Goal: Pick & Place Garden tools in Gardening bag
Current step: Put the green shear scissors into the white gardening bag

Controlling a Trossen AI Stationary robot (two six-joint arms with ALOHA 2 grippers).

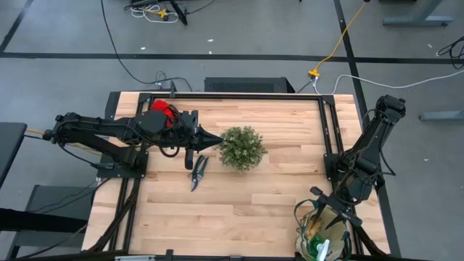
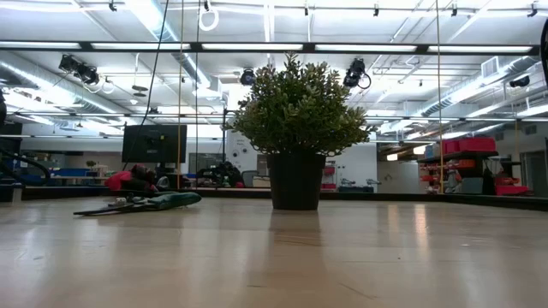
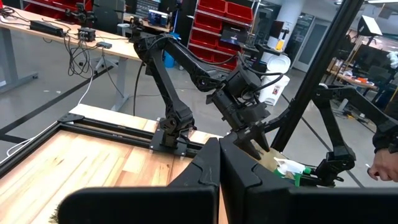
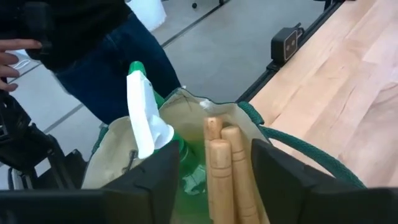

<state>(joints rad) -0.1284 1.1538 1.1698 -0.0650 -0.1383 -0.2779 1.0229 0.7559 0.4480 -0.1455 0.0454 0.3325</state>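
The beige gardening bag point(image 1: 308, 226) with green trim stands at the table's near right corner. In it are several wooden tool handles point(image 4: 222, 163) and a green bottle with a white part point(image 4: 144, 118). My right gripper point(image 4: 214, 155) is open just above the bag's mouth, one finger on either side of the handles, and also shows in the high view point(image 1: 330, 209). Dark-handled pruning shears point(image 1: 197, 172) lie flat on the table left of the bushy plant point(image 1: 241, 147). Red gloves point(image 1: 163, 110) lie at the far left. My left gripper point(image 1: 212, 139) is shut and empty, between the gloves and the plant, above the shears.
The potted plant stands mid-table, right in front of my left gripper's tips. A person in dark clothes point(image 4: 93, 43) stands just beyond the bag off the table's near right corner, one hand point(image 4: 12, 56) out. A black frame rail point(image 1: 326, 123) runs along the table's right side.
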